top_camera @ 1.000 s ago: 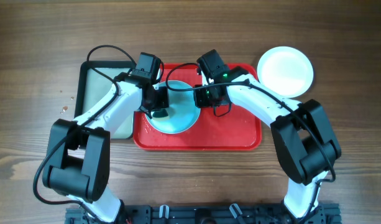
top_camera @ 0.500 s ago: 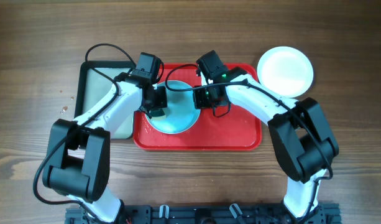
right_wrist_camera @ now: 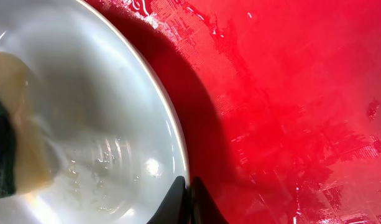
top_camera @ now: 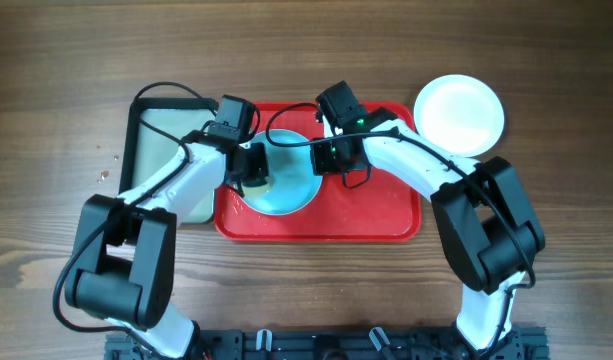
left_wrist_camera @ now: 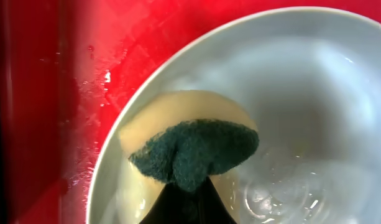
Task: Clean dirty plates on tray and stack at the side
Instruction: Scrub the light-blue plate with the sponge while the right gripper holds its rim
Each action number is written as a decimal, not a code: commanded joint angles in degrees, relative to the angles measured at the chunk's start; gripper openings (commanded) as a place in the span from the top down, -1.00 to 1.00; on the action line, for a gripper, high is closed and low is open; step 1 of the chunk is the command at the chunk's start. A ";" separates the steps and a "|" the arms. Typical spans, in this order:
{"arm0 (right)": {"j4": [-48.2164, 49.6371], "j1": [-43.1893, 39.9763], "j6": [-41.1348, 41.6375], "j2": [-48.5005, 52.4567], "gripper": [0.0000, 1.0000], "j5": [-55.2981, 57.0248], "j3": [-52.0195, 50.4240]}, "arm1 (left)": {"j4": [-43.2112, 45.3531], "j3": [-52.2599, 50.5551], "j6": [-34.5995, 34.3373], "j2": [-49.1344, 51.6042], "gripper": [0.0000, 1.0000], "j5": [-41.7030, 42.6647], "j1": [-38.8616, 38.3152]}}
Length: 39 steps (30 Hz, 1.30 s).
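The aqua plate [top_camera: 289, 186] sits in the left half of the red tray [top_camera: 376, 215], glossy and wet, with water beading inside it. The right gripper [top_camera: 324, 157] has its jaws pinched tight on the plate's right rim, and there's a dark shadow under that edge. The left gripper [top_camera: 254, 172] is clamped on a sponge [left_wrist_camera: 190, 146], yellow with a dark green scrub side, squished against the inside of the plate near its left edge. The tray floor looks wet too. The white plate [top_camera: 459, 114] lies on the table [top_camera: 66, 60] just off the tray's far right corner. A grey-green tray [top_camera: 156, 120] sits right beside the red one, on the left.
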 commanded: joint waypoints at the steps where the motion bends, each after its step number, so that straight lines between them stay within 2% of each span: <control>1: 0.28 0.26 0.22 1.31 0.91 -1.16 -0.74 | 0.44 -2.60 -0.68 1.79 0.92 14.95 -0.48; 5: 0.26 0.26 0.20 1.29 0.91 -1.16 -0.74 | 2.93 -2.38 -0.22 0.66 0.92 17.09 -0.42; 8: 0.28 0.26 0.22 1.31 0.91 -1.16 -0.74 | 5.53 -2.36 -0.22 -5.60 0.92 16.46 0.31; 12: 0.26 0.26 0.22 1.29 0.91 -1.16 -0.74 | 2.56 -2.34 -0.24 -12.39 0.90 5.49 1.53; 17: 0.28 0.26 0.20 1.29 0.91 -1.18 -0.74 | -2.54 -2.56 -0.22 -10.29 0.90 -1.90 1.53; 23: 0.28 0.26 0.20 1.29 0.91 -1.16 -0.74 | -2.47 -2.64 -0.26 -3.61 0.90 -1.86 1.51; 26: 0.28 0.26 0.22 1.29 0.91 -1.18 -0.74 | -2.49 -2.67 -0.26 -0.52 0.90 1.64 1.51; 34: 0.33 0.26 0.22 1.31 0.91 -2.03 -0.74 | -2.27 -2.67 -0.85 2.23 0.87 5.66 -1.36; 36: 0.33 0.26 0.17 1.29 0.92 -2.03 -0.74 | -2.01 -2.67 -2.86 2.25 0.87 5.70 -1.90; 39: 0.33 0.26 0.20 1.29 0.91 -2.03 -0.74 | -1.79 -2.67 -3.32 2.34 0.88 9.22 -1.99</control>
